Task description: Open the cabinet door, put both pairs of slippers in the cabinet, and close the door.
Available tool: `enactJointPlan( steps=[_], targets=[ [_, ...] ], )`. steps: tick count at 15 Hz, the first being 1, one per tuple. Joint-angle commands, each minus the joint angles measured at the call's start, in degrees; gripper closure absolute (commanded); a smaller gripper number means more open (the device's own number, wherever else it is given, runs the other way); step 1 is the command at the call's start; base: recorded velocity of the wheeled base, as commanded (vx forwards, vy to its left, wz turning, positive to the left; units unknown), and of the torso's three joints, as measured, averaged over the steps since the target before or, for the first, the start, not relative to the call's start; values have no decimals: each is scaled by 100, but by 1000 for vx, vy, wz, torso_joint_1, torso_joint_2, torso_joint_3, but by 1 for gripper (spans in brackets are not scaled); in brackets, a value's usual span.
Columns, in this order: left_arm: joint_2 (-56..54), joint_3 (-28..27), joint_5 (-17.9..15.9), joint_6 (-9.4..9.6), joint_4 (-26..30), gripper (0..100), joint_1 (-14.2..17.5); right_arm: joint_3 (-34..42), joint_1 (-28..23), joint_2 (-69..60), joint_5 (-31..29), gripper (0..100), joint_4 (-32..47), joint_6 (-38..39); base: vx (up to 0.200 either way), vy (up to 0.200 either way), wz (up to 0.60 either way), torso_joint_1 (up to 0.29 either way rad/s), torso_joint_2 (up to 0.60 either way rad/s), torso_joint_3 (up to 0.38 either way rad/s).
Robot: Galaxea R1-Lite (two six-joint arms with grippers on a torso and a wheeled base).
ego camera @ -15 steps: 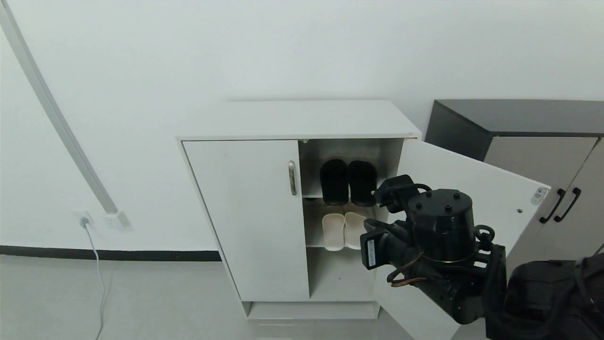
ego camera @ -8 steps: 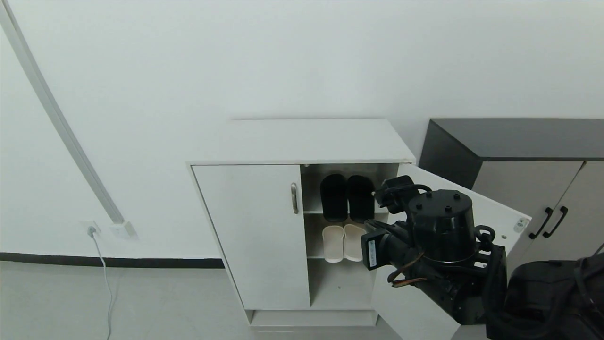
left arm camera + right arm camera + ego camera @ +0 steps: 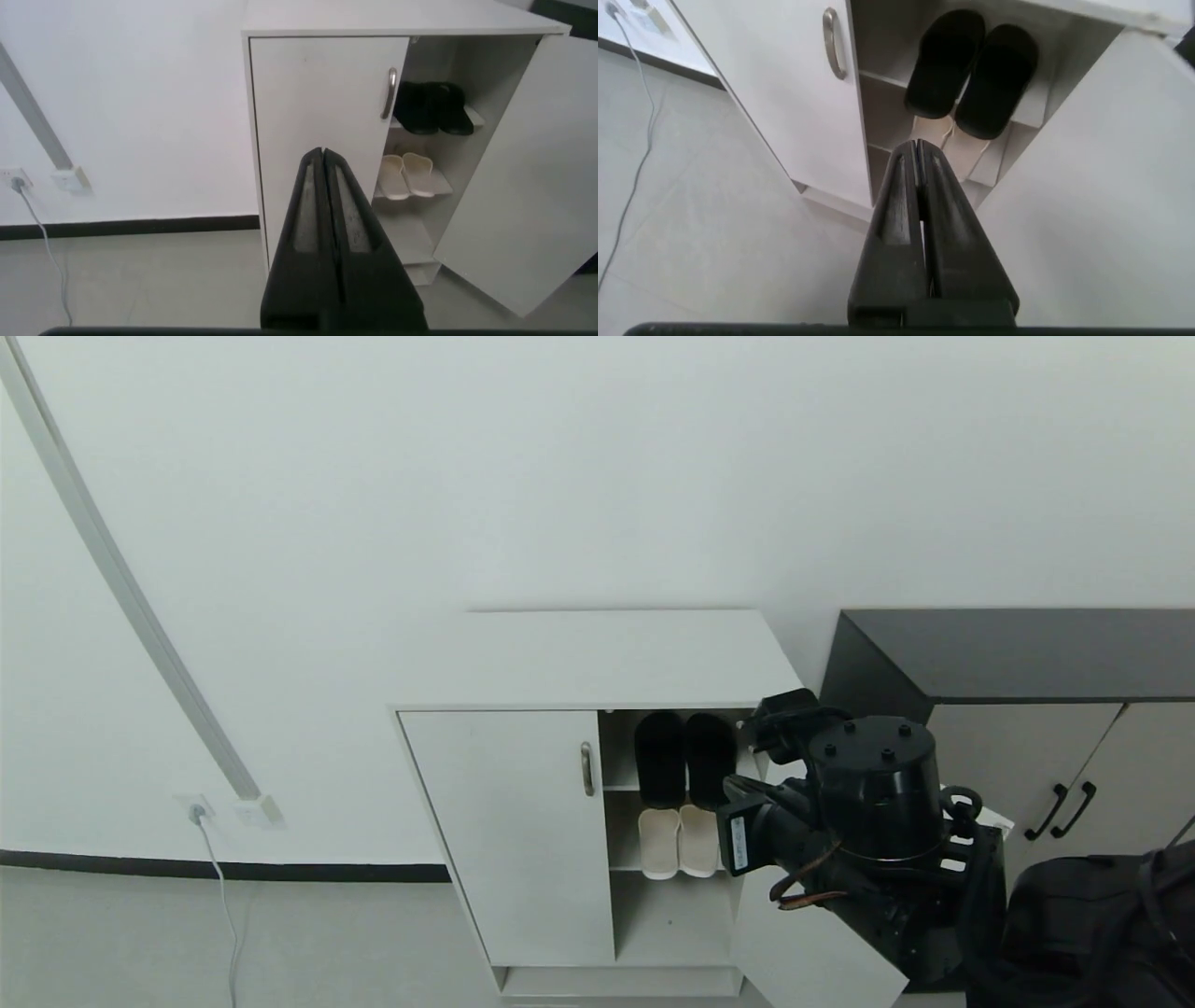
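Though empty, both end effectors (image 3: 323,155) (image 3: 918,147) are closed.

The white cabinet (image 3: 597,658) stands on the grey floor (image 3: 280,943) against the wall, its right-hand door (image 3: 523,187) swung open. Inside, the upper shelf (image 3: 887,89) carries a pair of black slippers (image 3: 661,756) side by side. The shelf below (image 3: 621,870) carries a pair of cream slippers (image 3: 661,831), likewise side by side.

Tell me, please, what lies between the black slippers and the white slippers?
A white shelf board; the black slippers rest on it and the white slippers sit below it, as the head view shows.
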Motion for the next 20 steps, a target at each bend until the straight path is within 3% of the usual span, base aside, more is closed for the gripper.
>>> enactJointPlan(
  steps=[1, 4, 10, 18, 20],
  targets=[
    [7, 1, 1, -2, 0, 100, 1, 27, 1, -11, 2, 100, 0, -3, 0, 0, 0, 266, -613, -349],
    [7, 1, 1, -2, 0, 100, 1, 124, 1, -46, 37, 100, -62, -29, 0, 0, 0, 207, -473, -256],
    [7, 1, 1, -2, 0, 100, 1, 185, 1, -46, 28, 100, -115, -91, 0, 0, 0, 6, -9, -10],
    [7, 1, 1, -20, 0, 100, 1, 203, -7, -55, 11, 100, -123, -135, 0, 0, -600, 4, 1, 1],
    [7, 1, 9, -28, 0, 100, 1, 203, -16, -55, 2, 100, -123, -135, 0, 0, 0, 0, 0, 0]
  ],
)
